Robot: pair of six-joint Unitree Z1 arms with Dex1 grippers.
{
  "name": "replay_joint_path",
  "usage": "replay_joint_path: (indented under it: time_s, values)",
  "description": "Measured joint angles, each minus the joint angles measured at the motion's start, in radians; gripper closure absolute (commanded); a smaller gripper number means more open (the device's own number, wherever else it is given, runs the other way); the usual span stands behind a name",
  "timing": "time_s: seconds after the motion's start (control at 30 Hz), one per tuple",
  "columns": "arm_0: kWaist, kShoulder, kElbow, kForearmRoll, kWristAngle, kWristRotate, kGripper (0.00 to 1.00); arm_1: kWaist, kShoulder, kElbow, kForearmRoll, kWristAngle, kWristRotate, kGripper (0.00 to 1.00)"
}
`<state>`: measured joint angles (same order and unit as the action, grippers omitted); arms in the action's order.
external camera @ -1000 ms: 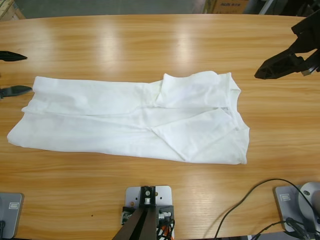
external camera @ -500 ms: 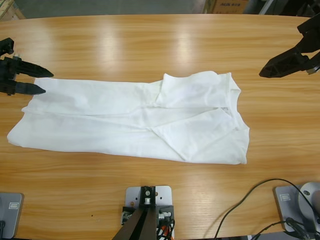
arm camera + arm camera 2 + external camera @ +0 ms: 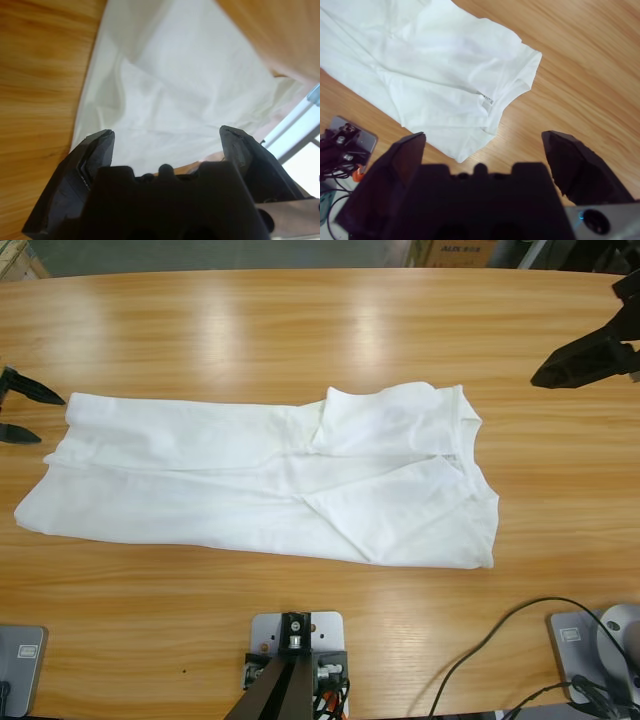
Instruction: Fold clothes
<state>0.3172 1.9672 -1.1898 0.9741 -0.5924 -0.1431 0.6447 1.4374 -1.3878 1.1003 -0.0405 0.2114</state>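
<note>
While the T-shirt (image 3: 270, 475) lies flat lengthwise on the table (image 3: 300, 330), sleeves already folded in over the body, neither gripper holds any of it. The left gripper (image 3: 22, 412) has its jaws wide apart at the hem end; in the left wrist view the cloth (image 3: 180, 85) sits just ahead of the fingertips (image 3: 100, 140), spanning the gap between them, no contact visible. The right gripper (image 3: 585, 360) is also spread wide, well clear of the collar end; in its wrist view the collar and neck label (image 3: 487, 100) are ahead of and between the fingertips (image 3: 560, 145), apart from them.

Risks, as judgement:
- Left jaws straddle only the upper hem corner. Pinching there alone would likely drag the thin fabric diagonally and undo the tucked sleeve folds.
- Fabric is thin and layered at the hem edge. Fingers coming in too high could catch only the top layer, or miss and slide on the wood.
- Right gripper is far from the cloth. If the left one lifts first, the collar end is unanchored and the whole shirt may slide toward the left fingers instead of folding.
- The hem edge sits skewed across the left fingers, so a straight pull probably gives a crooked fold.
</note>
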Motion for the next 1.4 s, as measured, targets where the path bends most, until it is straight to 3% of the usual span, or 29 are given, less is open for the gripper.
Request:
replay_joint_path:
  time_s: [0.2,0.5,0.73,1.0,1.13,1.4]
  values:
    - [0.009,0.089,-0.036,0.040,0.027,0.011,0.170,-0.026,-0.017,0.005,0.000,0.000,-0.004,0.064]
    - [0.020,0.127,-0.062,0.046,0.129,0.011,0.161,-0.091,-0.035,0.009,0.010,0.004,-0.045,0.060]
    - [0.017,0.145,-0.082,0.062,0.132,0.011,0.161,-0.132,-0.049,0.009,0.014,0.010,-0.067,0.059]
    - [-0.061,0.176,-0.128,0.094,0.132,0.011,0.157,-0.160,-0.049,0.009,0.014,0.011,-0.076,0.059]
    - [-0.068,0.192,-0.152,0.120,0.132,0.011,0.099,-0.166,-0.049,0.009,0.014,0.011,-0.077,0.059]
    - [-0.074,0.213,-0.181,0.158,0.132,0.014,0.092,-0.181,-0.049,0.008,0.014,0.011,-0.080,0.059]
